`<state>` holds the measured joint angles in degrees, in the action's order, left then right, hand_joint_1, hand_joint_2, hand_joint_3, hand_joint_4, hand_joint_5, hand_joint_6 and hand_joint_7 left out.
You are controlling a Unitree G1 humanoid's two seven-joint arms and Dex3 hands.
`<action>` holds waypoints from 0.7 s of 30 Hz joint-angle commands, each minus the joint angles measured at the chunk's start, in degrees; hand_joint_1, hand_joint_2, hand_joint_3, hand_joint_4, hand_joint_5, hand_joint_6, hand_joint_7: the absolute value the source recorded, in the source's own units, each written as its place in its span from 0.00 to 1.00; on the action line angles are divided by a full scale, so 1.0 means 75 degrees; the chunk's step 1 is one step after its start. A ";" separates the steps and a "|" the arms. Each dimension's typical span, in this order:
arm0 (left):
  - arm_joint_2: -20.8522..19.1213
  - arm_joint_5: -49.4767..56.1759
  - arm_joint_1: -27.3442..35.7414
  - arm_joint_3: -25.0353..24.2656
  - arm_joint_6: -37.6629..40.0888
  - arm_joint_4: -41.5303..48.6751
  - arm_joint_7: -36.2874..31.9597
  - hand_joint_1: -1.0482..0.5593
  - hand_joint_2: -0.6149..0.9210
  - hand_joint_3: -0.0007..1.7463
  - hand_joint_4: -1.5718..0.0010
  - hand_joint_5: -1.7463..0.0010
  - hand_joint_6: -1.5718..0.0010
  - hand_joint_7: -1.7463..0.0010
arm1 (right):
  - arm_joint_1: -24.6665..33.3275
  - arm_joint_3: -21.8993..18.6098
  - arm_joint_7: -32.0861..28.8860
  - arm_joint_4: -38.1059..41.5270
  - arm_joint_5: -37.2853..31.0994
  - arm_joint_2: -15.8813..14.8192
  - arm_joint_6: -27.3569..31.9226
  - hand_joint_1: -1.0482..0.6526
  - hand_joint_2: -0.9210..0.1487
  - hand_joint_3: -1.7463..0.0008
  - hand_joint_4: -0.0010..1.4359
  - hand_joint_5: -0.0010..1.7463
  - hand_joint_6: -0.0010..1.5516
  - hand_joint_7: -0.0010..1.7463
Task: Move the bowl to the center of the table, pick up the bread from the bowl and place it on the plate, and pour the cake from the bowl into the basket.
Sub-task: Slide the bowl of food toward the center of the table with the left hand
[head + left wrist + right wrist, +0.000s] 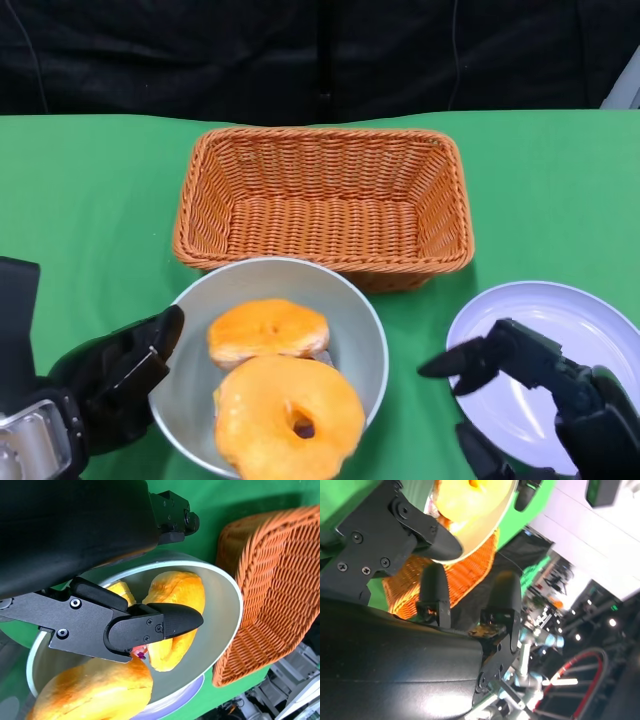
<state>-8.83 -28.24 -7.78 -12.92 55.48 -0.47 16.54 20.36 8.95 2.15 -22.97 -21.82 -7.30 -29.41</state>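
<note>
A grey metal bowl (350, 310) stands in front of the wicker basket (320, 200), close to its near wall. Two orange pastries lie in it: a rounded one (268, 330) at the back and a ring-shaped one (290, 410) at the front. My left hand (115, 385) is open at the bowl's left rim; in the left wrist view its thumb (160, 625) reaches over the inside while the other fingers (175, 520) lie outside the rim (225, 595). My right hand (540, 390) hovers with fingers apart over the left part of the white plate (590, 320), holding nothing.
The table is covered in green cloth (90, 200), with a dark backdrop behind its far edge. The basket (275, 580) holds nothing that I can see. The plate lies to the right of the bowl with a strip of cloth between them.
</note>
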 commanded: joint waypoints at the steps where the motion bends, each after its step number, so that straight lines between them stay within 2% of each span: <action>1: 0.0085 -0.0062 -0.0037 0.0226 0.0135 0.0102 0.0051 0.22 1.00 0.29 1.00 1.00 1.00 1.00 | -0.0100 0.0085 0.0280 -0.0482 -0.0121 -0.0182 0.0338 0.42 0.32 0.65 0.06 0.75 0.07 0.56; 4: 0.0142 -0.0090 -0.0075 0.0294 0.0150 0.0121 0.0047 0.22 1.00 0.29 1.00 1.00 1.00 1.00 | -0.0139 0.0170 0.0541 -0.0742 -0.0140 -0.0259 0.0754 0.40 0.21 0.80 0.01 0.73 0.02 0.56; 7: 0.0181 -0.0091 -0.0075 0.0382 0.0091 0.0139 0.0079 0.22 1.00 0.29 1.00 1.00 1.00 1.00 | -0.0252 0.0249 0.0923 -0.0904 -0.0159 -0.0477 0.1131 0.38 0.16 0.86 0.00 0.68 0.00 0.54; 14: 0.0390 -0.0195 -0.0051 0.0418 0.0150 0.0047 -0.0066 0.22 1.00 0.28 1.00 1.00 1.00 1.00 | -0.0667 0.0507 0.1536 -0.1270 -0.0726 -0.0705 0.2021 0.31 0.10 0.92 0.00 0.58 0.00 0.49; 21: 0.0458 -0.0221 -0.0074 0.0388 0.0222 0.0044 -0.0138 0.22 1.00 0.27 1.00 1.00 1.00 1.00 | -0.0786 0.0645 0.1590 -0.1366 -0.0891 -0.0726 0.2340 0.30 0.09 0.94 0.00 0.57 0.00 0.48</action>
<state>-5.33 -29.74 -8.58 -10.21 56.11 -0.31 16.09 14.59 13.73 13.89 -32.37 -28.48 -11.87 -12.17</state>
